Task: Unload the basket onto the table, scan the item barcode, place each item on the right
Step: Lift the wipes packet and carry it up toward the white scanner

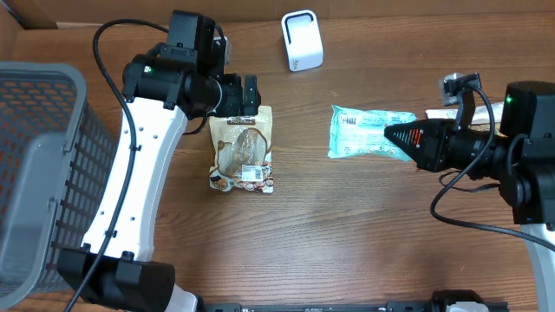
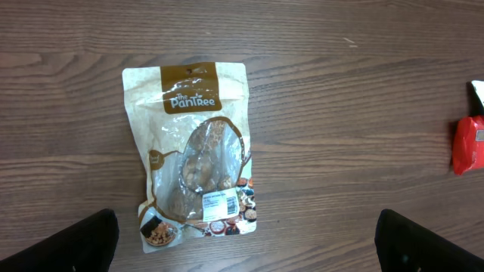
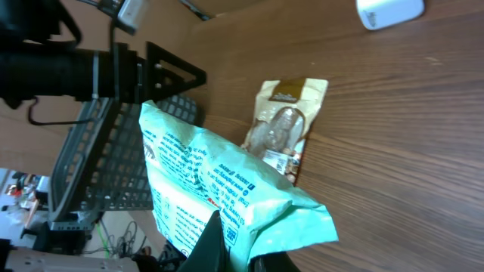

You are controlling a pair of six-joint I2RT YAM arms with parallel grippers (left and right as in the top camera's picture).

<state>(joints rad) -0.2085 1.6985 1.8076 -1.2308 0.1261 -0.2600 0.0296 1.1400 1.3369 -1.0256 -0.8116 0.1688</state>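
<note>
The right jaws are shut tight on one end of a mint-green packet point(image 1: 364, 132), held off the table; its small print is unreadable. The left jaws stand wide and empty above a brown Pantree pouch point(image 1: 244, 149) lying flat. A red thing point(image 2: 469, 145) is cut off at the frame edge. The wood-grain table point(image 1: 347, 234) carries a white scanner point(image 1: 302, 40); a grey mesh basket point(image 1: 35, 165) sits left.

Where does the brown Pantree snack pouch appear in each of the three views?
Overhead: Pantree pouch left of centre.
Left wrist: pouch centre-left, logo at top.
Right wrist: pouch upper middle, behind the held teal packet.
Shared landmark: white scanner at overhead top, right wrist top right; absent from left wrist.
</note>
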